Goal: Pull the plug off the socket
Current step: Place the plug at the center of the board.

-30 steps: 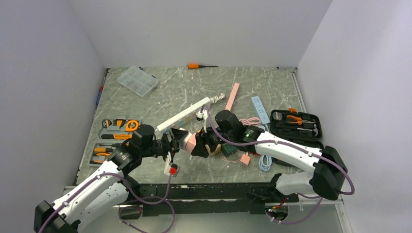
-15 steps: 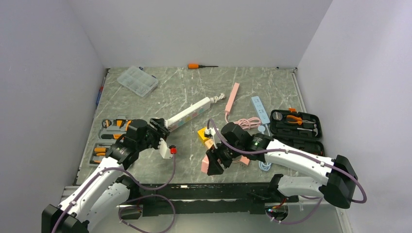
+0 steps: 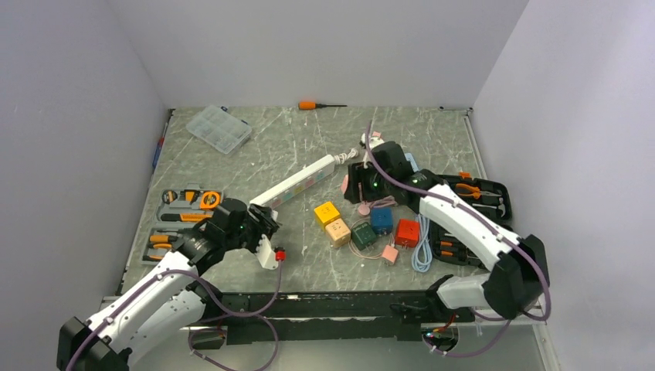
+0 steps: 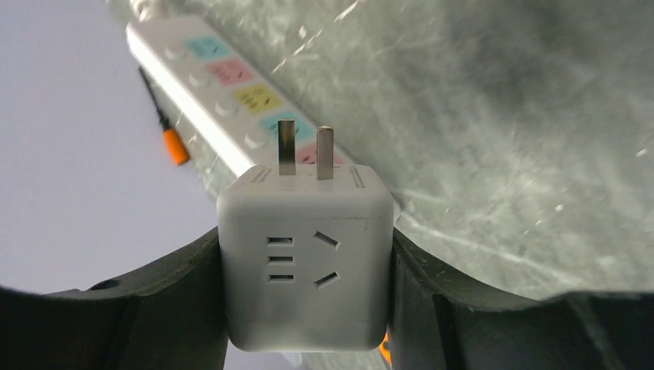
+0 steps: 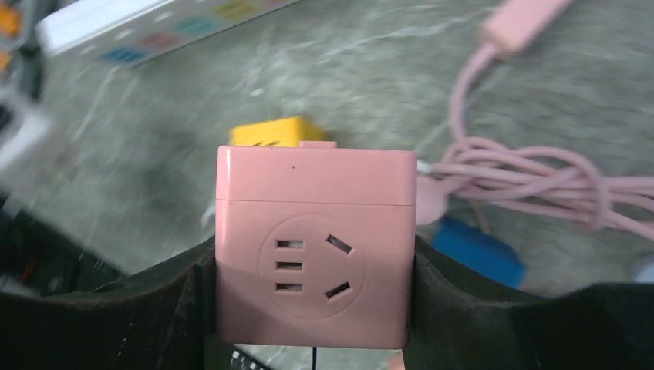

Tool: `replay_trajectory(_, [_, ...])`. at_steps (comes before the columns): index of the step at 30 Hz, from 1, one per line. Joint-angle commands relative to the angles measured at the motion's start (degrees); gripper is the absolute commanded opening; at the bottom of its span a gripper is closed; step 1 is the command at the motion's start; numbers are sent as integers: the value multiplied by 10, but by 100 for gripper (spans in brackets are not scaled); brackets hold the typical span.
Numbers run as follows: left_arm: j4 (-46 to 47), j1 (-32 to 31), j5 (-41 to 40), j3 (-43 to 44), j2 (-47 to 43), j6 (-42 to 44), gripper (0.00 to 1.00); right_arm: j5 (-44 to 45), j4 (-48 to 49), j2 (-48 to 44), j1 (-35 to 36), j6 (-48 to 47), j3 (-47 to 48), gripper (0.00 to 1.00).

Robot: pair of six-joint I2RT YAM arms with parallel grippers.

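Plug clear of the strip

The long white power strip (image 3: pixel 297 183) with pastel outlet panels lies diagonally mid-frame. The left gripper (image 4: pixel 306 266) clamps a white two-pronged cube plug (image 4: pixel 308 216), and the right gripper (image 5: pixel 312 270) clamps a pink cube adapter (image 5: pixel 312 200).

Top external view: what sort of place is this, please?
Most likely a robot test cell in a lab, not a home. Plain grey walls box in a marbled table, and on it lie practice items: the socket, coloured cube adapters and an open pliers case.
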Motion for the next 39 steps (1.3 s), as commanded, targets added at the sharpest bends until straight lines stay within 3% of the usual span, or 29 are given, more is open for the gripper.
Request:
replay_trajectory(1, [-2,-43,4,3,34,-59,0,85,9,53,-59,48,28,0])
replay_trajectory(4, [13,-64,16,13,70,-107,0,109,18,84,-87,73,25,0])
replay_trajectory(9, [-39,-131,3,58,132,-161,0,179,17,122,-111,109,12,0])
replay_trajectory(16, [-17,-191,-19,94,216,-193,0,232,24,156,-146,138,10,2])
replay_trajectory(21, [-2,-194,-37,109,257,-226,0,242,26,195,-171,142,26,13])
replay_trajectory(26, [-49,-194,-66,169,325,-329,0,245,35,228,-184,151,27,25])
replay_trajectory(30, [-66,-192,-69,193,345,-399,0,243,41,238,-190,157,15,40])
replay_trajectory(35, [-94,-173,-28,192,362,-446,8,246,39,225,-192,155,14,55])
replay_trajectory(39, [-117,-154,1,191,388,-477,18,254,36,209,-194,152,9,75])
